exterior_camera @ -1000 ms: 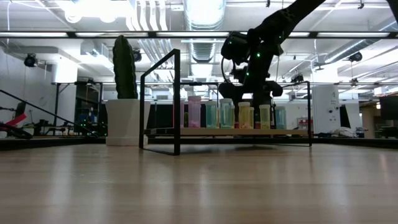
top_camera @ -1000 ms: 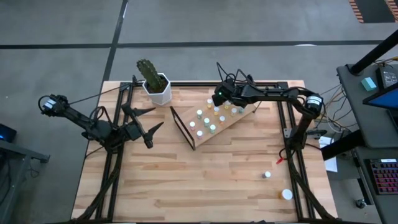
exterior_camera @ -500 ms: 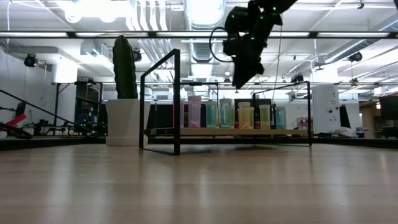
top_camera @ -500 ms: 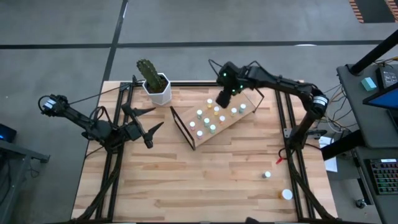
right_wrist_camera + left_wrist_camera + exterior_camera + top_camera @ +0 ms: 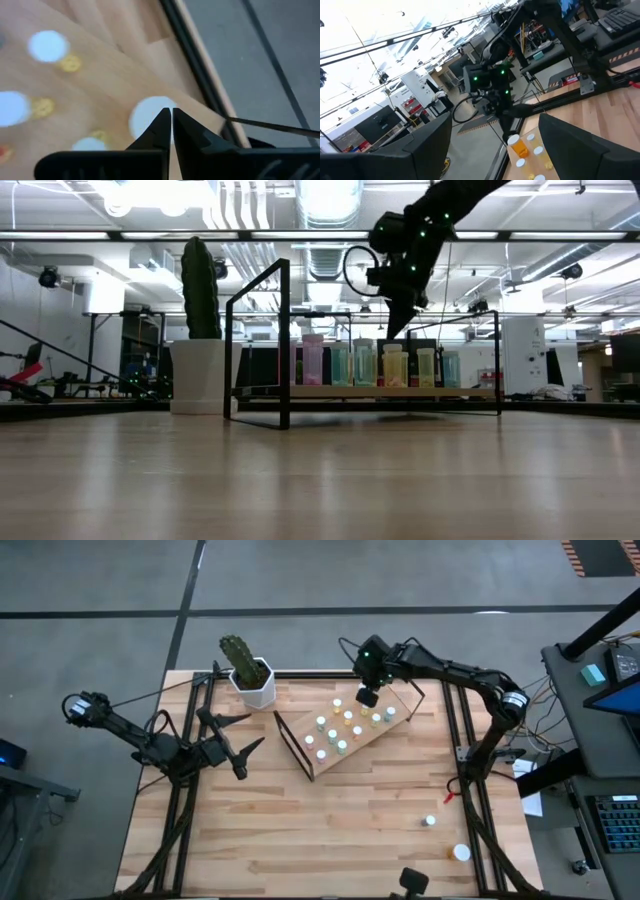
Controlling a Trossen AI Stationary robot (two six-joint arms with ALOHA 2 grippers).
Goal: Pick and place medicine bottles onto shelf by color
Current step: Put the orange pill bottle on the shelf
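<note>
Right end effector [image 5: 367,697] — closed, empty — hangs above the shelf [image 5: 395,725].

Below the raised, closed right gripper [image 5: 367,697] the bottles [image 5: 340,730] crowd the shelf [image 5: 362,740]; beside it, open air.

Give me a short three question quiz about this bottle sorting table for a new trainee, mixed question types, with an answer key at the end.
1. True or false: the right pincer is gripping a bottle.
2. Multiple choice: where are the two bottles not yet on the shelf? A) beside the cactus pot B) on the table near the right arm's base C) under the left pincer
3. Fill in: the right pincer hangs above the ______.

Key: 1 false, its fingers are shut with nothing between them. 2 B, a small bottle and a larger white-capped bottle. 3 shelf.
</note>
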